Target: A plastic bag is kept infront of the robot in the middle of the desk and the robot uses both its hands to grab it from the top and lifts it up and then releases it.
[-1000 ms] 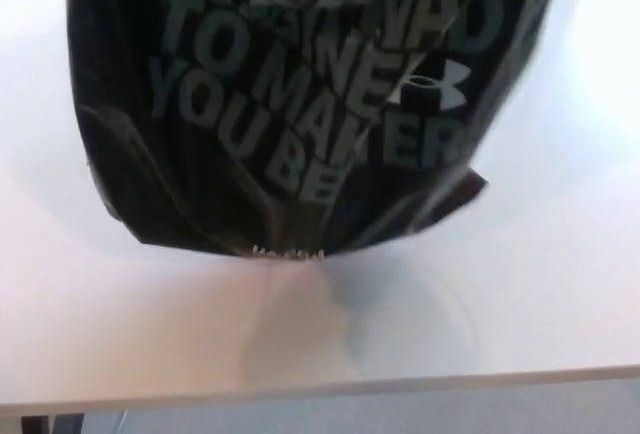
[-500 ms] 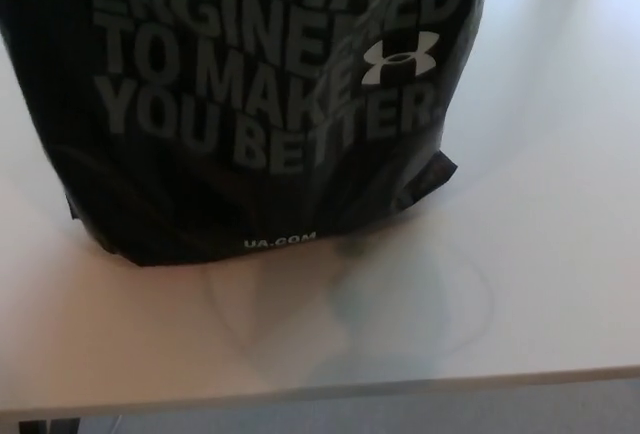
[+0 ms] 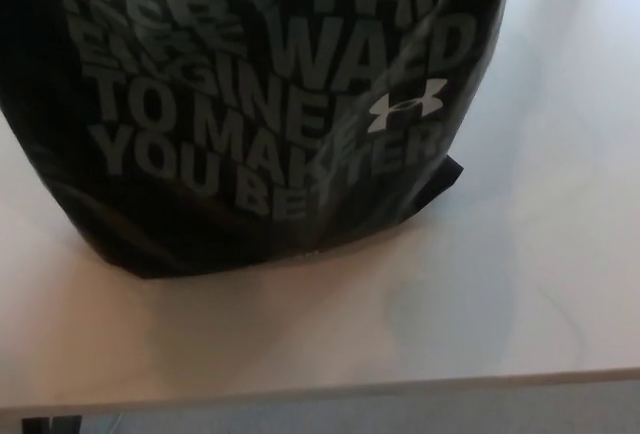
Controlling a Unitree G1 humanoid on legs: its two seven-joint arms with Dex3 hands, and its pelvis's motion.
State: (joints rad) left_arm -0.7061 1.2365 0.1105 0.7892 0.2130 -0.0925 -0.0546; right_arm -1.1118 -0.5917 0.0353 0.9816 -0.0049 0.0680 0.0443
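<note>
The black bag [image 3: 250,114] sits slumped on the white desk [image 3: 540,284], neither hand visible, so it looks released; next comes pulling clear.

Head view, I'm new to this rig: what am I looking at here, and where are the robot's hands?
This picture comes from a camera on the humanoid robot's head, looking down at the work in front of it. The big dark shape is a black plastic bag with grey printed lettering and a white logo, filling most of the frame. Its bottom appears to sit on the white desk, whose near edge runs along the bottom. Neither hand shows; the bag's top is cut off above the frame, so whether anything holds it cannot be seen.
</note>
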